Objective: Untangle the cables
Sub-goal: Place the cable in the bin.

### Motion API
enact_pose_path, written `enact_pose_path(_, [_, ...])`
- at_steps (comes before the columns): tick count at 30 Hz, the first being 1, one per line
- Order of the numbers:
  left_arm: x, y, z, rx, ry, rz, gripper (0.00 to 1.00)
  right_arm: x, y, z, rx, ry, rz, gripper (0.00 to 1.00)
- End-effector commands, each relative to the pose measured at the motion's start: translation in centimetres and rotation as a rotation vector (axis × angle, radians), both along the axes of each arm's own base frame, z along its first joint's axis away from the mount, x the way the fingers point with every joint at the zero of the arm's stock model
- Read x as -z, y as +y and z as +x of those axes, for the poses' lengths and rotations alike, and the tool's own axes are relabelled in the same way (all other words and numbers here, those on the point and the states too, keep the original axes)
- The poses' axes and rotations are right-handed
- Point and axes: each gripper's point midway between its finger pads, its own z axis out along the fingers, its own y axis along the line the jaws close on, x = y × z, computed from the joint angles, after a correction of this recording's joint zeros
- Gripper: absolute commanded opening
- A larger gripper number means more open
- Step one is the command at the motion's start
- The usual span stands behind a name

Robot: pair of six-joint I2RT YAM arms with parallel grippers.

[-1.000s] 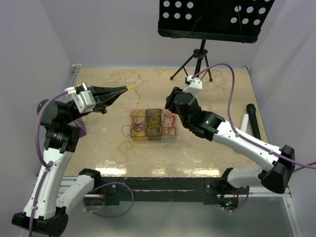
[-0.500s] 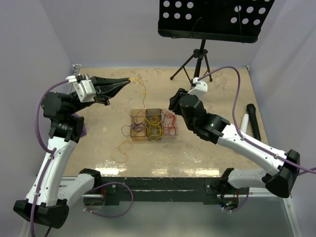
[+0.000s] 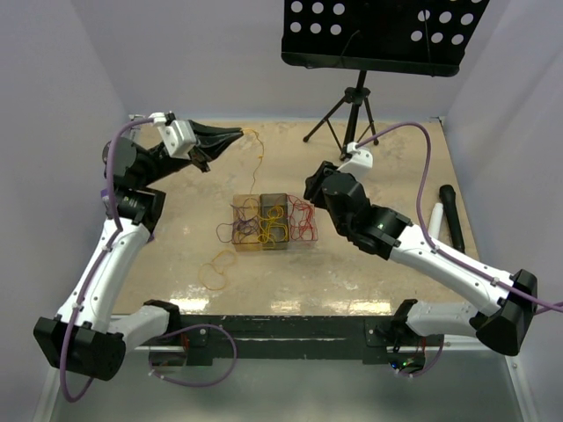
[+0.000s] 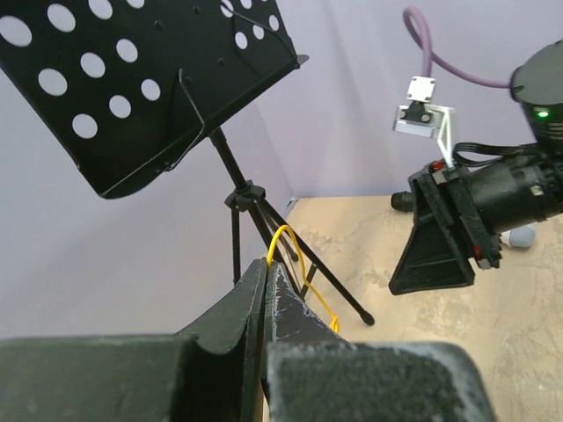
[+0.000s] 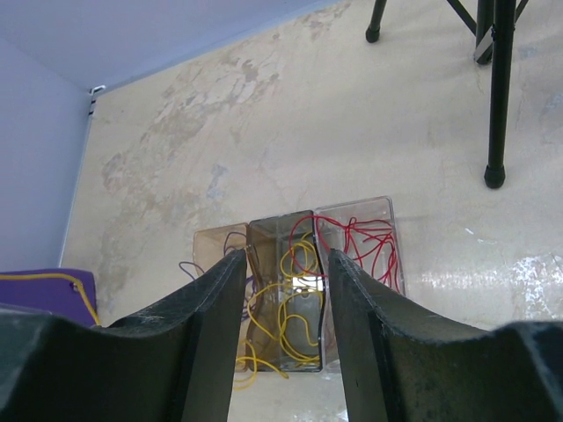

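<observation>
The left gripper (image 4: 267, 266) is pinching a yellow cable (image 4: 294, 253), its loop poking past the tips. A music stand (image 4: 158, 79) is towering beyond, the right gripper (image 4: 431, 280) hanging to the right.

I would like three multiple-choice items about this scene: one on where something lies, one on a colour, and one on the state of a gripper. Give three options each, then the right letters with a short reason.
1. Where do the red cables lie?
A. In the right-hand compartment of the clear box
B. On the bare table beside the tripod
C. On the music stand

2. Which colour is the cable in the left gripper?
A. Red
B. Yellow
C. Purple

3. How do the jaws of the right gripper stand?
A. Open, holding nothing
B. Shut on a red cable
C. Shut on a microphone

Answers:
1 A: the red loops fill that compartment in the right wrist view.
2 B: a yellow cable loops out of the closed fingertips in the left wrist view.
3 A: a wide gap shows between its fingers, with the box seen through it.
</observation>
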Motion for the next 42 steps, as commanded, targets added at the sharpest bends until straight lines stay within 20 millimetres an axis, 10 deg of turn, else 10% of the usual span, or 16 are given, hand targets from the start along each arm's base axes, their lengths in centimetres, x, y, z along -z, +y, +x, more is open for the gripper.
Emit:
enact_pose_path(1, [-3.3, 0.1, 0.7, -0.034, -0.099, -0.026, 0.0, -1.8, -0.6, 0.1, 0.028, -0.039, 0.064, 0.46])
enact_pose_path(36, [-9.3, 0.0, -0.5, -0.004, -0.205, -0.07, 0.0, -1.0, -0.5, 1.2, 0.02, -0.031, 0.03, 0.45])
enact_pose_path(42, [-7.0, -0.2, 0.3, -0.002, -0.155, -0.052, 0.0, -0.9, -0.6, 1.4, 0.021, -0.031, 0.034, 0.45])
